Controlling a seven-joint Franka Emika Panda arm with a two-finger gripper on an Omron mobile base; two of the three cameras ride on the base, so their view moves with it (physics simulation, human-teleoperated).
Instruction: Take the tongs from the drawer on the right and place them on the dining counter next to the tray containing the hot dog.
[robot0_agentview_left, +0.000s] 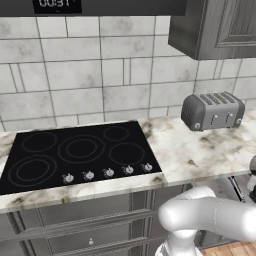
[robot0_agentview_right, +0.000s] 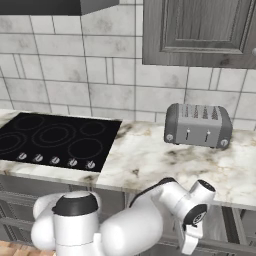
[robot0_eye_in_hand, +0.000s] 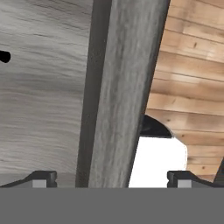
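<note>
My jaws stand wide apart with nothing between them; in the hand view one of my fingertips (robot0_eye_in_hand: 43, 177) sits at the lower left and the other at the lower right. Between them runs a dark grey wood-grain band (robot0_eye_in_hand: 124, 87), upright in that view. It looks like the front of the drawer (robot0_eye_in_hand: 43, 113) seen edge-on. The broad pale grey surface to the left of the band looks like the drawer's inside. A small black spot (robot0_eye_in_hand: 3, 57) shows at the far left edge of that surface, and I cannot tell what it is. To the right of the band lies the wooden floor (robot0_eye_in_hand: 192, 65).

From the right base view my arm (robot0_agentview_right: 150, 210) bends low in front of the cabinets, and my hand (robot0_agentview_right: 192, 235) hangs below the edge of the marble tabletop (robot0_agentview_right: 145, 160), under the right end. On that tabletop a silver toaster (robot0_agentview_right: 198, 125) stands against the tiled wall, and the black cooktop (robot0_agentview_right: 55, 137) is set into the slab to its left, well apart from it. In the left base view a pale grey opening (robot0_agentview_left: 239, 184) shows under the tabletop edge at the far right, likely the same drawer, and a long dark thing, likely the tongs, shows inside it from there
</note>
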